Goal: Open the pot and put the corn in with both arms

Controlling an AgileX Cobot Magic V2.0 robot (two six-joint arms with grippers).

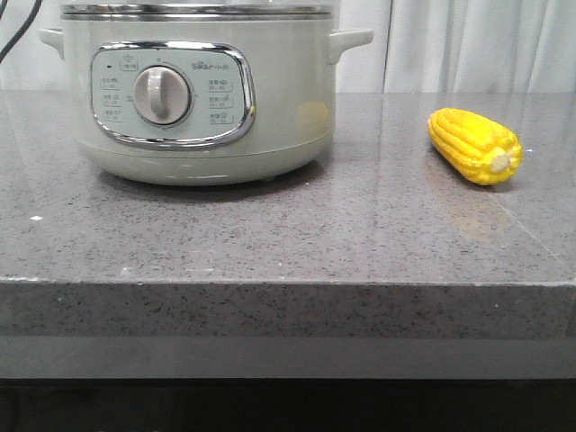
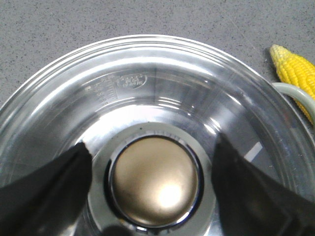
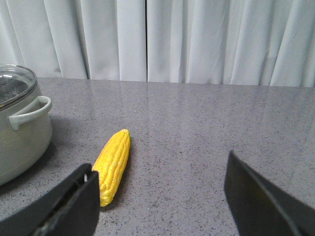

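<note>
left claw (image 2: 155,196) gaping around lid knob (image 2: 155,183) | right claw (image 3: 162,196) hanging open | glass lid (image 2: 147,98) looking heavy, slick, fragile: taking knob | corn (image 1: 474,145) lying right, light, stiff: pinching mid-cob

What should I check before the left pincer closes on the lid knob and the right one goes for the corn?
1. Lid seated on the pot: ok, rim sits flat.
2. Left pincer centred over the knob: ok, fingers flank it.
3. Left pincer open wide enough: ok, gaps show on both sides.
4. Corn free on the counter: ok, apart from the pot.
5. Right pincer open: ok.
6. Right pincer lined up with corn: not ok, the cob lies by one finger, off centre.
</note>
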